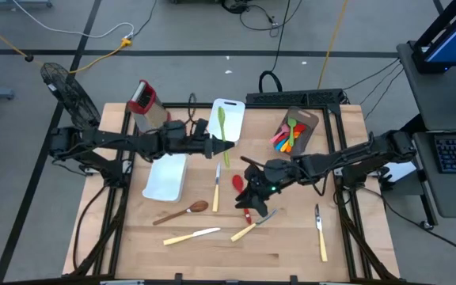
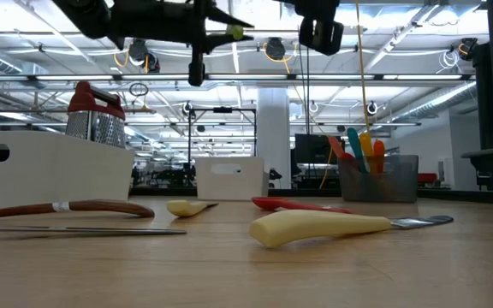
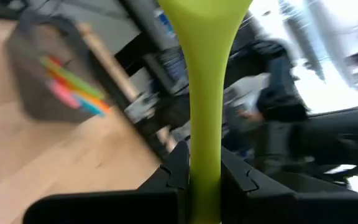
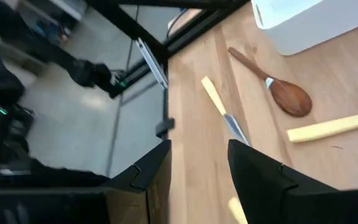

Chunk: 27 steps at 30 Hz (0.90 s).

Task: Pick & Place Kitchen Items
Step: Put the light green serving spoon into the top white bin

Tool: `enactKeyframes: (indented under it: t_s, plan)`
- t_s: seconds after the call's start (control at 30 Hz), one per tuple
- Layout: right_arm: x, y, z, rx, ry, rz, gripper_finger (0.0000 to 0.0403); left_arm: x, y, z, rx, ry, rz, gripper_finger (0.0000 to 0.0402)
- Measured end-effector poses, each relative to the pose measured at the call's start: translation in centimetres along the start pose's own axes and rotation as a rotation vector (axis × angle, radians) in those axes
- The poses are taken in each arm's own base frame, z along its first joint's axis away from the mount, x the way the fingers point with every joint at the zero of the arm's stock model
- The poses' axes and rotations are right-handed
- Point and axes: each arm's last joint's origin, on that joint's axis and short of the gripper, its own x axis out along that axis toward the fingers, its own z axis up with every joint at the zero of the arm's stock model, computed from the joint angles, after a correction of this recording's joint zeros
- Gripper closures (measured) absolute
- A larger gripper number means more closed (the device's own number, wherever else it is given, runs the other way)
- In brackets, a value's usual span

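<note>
My left gripper (image 1: pixel 217 146) is shut on a lime-green silicone utensil (image 1: pixel 222 131), held high over the table's middle, next to the far white tub (image 1: pixel 233 111). It also shows in the left wrist view (image 3: pixel 205 93). My right gripper (image 1: pixel 252 196) is open and empty above a red spoon (image 1: pixel 238 183) and a cream-handled knife (image 1: pixel 252 226). A wooden spoon (image 4: pixel 284 93), another cream-handled knife (image 4: pixel 224 113) and a cream handle (image 4: pixel 331 127) lie flat on the table, seen in the right wrist view beyond the open fingers (image 4: pixel 263 180). My left gripper pinches the green utensil's narrow handle (image 3: pixel 205 163) between its two fingers. The fingers come level from the table's left and lie across the handle. The utensil is lifted clear of the table, its wider head (image 1: pixel 221 117) toward the far edge.
A brown holder (image 1: pixel 305 120) with several coloured utensils stands at the far right. A red-topped grater (image 1: pixel 142 98) stands at the far left and a second white tub (image 1: pixel 165 179) beside it. More cream-handled knives (image 1: pixel 191 235) (image 1: pixel 321 233) lie near the front edge.
</note>
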Motion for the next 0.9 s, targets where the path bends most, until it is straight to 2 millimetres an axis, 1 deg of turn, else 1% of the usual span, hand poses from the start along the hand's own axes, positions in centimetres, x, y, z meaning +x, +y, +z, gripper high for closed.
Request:
enactKeyframes:
  t_s: [0.17, 0.27, 0.43, 0.53, 0.63, 0.77, 0.9]
  plan:
    - [-0.1, 0.1, 0.0, -0.118, -0.003, 0.002, 0.025, 0.7, -1.4, 1.3, 0.062, 0.106, 0.207, 0.0368]
    - [-0.7, 0.5, 0.2, -0.209, -0.026, 0.012, 0.025, 0.6, -2.5, 2.7, 0.101, 0.138, 0.339, 0.0368]
    - [-3.1, 1.7, 1.2, -0.365, -0.125, 0.005, 0.025, -0.4, -3.7, 5.6, 0.099, 0.155, 0.529, 0.0368]
    - [-5.1, 2.5, 1.7, -0.453, -0.189, 0.002, 0.025, -1.1, -3.8, 7.0, 0.066, 0.135, 0.613, 0.0368]
    - [-7.0, 3.3, 2.0, -0.525, -0.23, 0.011, 0.025, -1.4, -3.7, 7.8, 0.048, 0.112, 0.643, 0.0368]
    - [-9.1, 3.9, 2.1, -0.572, -0.259, 0.016, 0.025, -1.3, -3.4, 7.9, 0.031, 0.112, 0.649, 0.0368]
    - [-10.7, 4.3, 1.9, -0.605, -0.264, 0.011, 0.025, -0.6, -2.2, 8.0, -0.009, 0.131, 0.668, 0.0368]
